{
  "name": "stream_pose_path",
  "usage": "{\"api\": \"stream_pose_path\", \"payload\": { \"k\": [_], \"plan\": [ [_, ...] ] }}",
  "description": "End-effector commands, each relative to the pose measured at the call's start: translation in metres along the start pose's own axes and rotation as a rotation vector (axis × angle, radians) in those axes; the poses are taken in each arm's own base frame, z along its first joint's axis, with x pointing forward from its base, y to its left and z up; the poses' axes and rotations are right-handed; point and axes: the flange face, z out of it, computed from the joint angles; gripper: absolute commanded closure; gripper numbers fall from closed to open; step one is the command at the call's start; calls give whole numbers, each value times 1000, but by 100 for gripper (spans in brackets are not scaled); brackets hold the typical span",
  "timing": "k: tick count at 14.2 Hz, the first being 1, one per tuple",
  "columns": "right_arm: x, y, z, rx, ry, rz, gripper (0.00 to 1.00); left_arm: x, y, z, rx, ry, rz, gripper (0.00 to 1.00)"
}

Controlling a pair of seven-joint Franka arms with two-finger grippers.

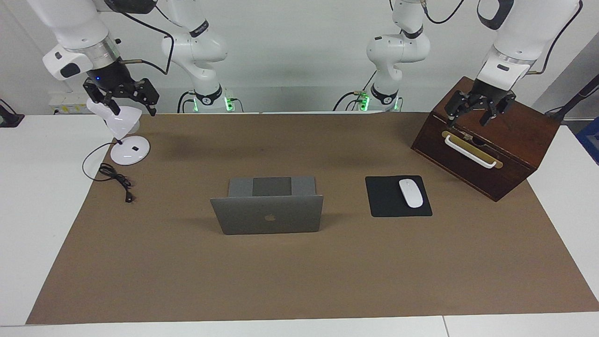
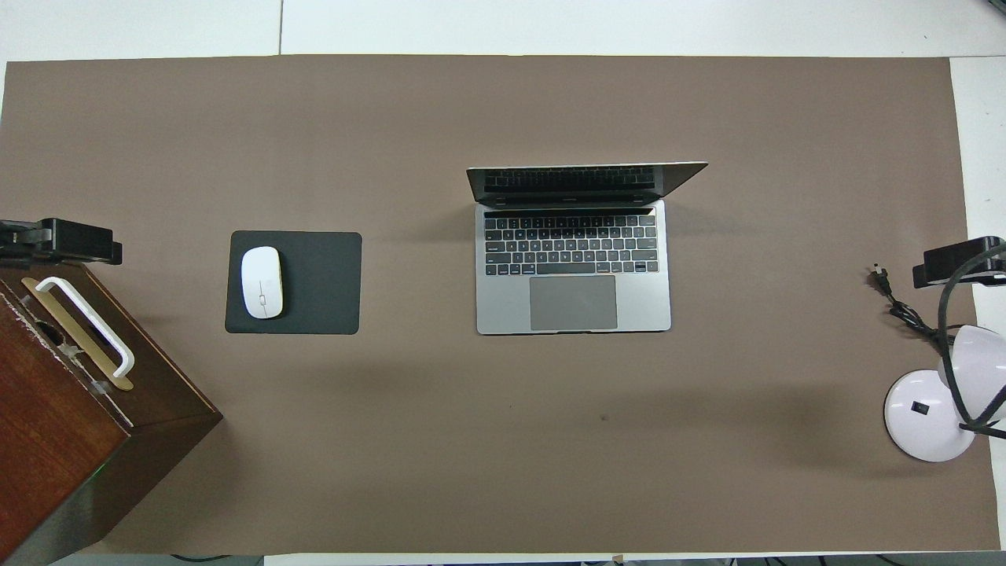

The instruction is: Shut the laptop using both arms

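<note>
The laptop [image 1: 267,206] stands open mid-counter, midway between both raised, open, empty pincers: left [image 1: 477,112], right [image 1: 125,99].

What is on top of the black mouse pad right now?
A white mouse lies on the mouse pad, toward its end nearer the wooden box. The pad under the mouse is covered; the rest is bare.

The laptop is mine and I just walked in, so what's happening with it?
Nothing is touching it yet. The laptop stands open on the brown mat. The left gripper hangs open over the wooden box; the right gripper hangs open over the white lamp. Both arms wait.
</note>
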Motion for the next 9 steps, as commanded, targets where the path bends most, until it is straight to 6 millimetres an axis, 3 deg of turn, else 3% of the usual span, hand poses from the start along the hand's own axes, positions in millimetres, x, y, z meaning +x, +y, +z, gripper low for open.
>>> {"api": "stream_pose_path", "payload": {
  "k": [1, 9],
  "plan": [
    [-2, 8, -3, -11, 4, 1, 0, -2, -4, 1, 2, 9, 8, 0],
    [5, 11, -9, -1, 60, 48, 0, -2, -4, 0, 2, 10, 6, 0]
  ]
}}
